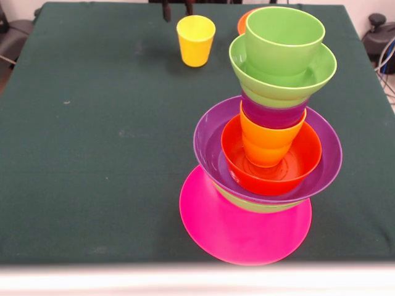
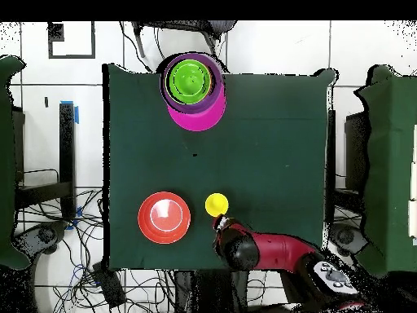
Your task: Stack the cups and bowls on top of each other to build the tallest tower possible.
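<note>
Front view, near to far across the dark green cloth-covered worktop (image 1: 99,154).

Tower (image 1: 265,142) at the near edge, right of centre. Layers, bottom up:
- large glossy pink plastic plate (image 1: 244,231), lying flat, forming the wide base, rim close to the near edge
- sliver of a light green piece (image 1: 259,206) showing just above the pink base, under the purple bowl; shape not clear
- wide purple plastic bowl (image 1: 207,145), upright
- orange-red plastic bowl (image 1: 271,176), nested upright inside the purple bowl
- orange tapered plastic cup (image 1: 268,145), standing in the orange-red bowl
- purple plastic cup (image 1: 271,115), directly above the orange cup, mostly covered
- light green plastic bowl (image 1: 247,68), upright on the purple cup
- light green plastic cup (image 1: 281,40), upright in the light green bowl, topping the column

Column leaning slightly in this view, upper layers offset toward the right edge.

Yellow tapered plastic cup (image 1: 195,40) standing upright alone near the far edge, centre, well apart from the tower.

Second orange-red bowl (image 1: 244,21) at the far edge, only a sliver visible behind the tower top. In the overhead view, same bowl (image 2: 164,217) looks upright, beside the yellow cup and apart from it, near the robot-side edge.

Hand (image 1: 177,7) at the far edge, just beyond the yellow cup; only dark tips at the top of the front view. Overhead: red and black arm (image 2: 269,249) reaching in over the robot-side edge, ending right by the yellow cup. Hand open; no visible grip on the cup.
</note>
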You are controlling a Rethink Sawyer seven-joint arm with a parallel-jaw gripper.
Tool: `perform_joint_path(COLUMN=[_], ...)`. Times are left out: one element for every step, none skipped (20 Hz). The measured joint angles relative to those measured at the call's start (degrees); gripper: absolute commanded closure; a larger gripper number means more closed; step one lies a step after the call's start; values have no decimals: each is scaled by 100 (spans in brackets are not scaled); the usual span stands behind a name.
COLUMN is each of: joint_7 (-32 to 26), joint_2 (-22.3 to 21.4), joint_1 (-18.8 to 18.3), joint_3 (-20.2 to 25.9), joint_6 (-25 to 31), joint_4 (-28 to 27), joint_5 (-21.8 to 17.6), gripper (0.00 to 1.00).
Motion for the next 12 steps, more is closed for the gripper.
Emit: perform_joint_path(joint_7=[0,0,0,0,0,0,0,0,0,0,0,0], joint_2=[-87,-296,-363,-392,-449,-508,-552,-642,-666,-687,-717,-753], joint_1=[-14,-62,-80,-89,-109,-131,-149,-192,-205,-219,-245,-280], joint_3=[19,82,108,120,146,176,200,262,280,299,329,370], joint_6=[37,166,220,245,300,364,413,509,530,552,590,642], joint_4=[9,18,17,18,19,19,19,21,21,20,21,21], joint_5=[8,26,31,32,32,31,32,36,39,42,44,44], gripper=[0,0,0,0,0,0,0,0,0,0,0,0])
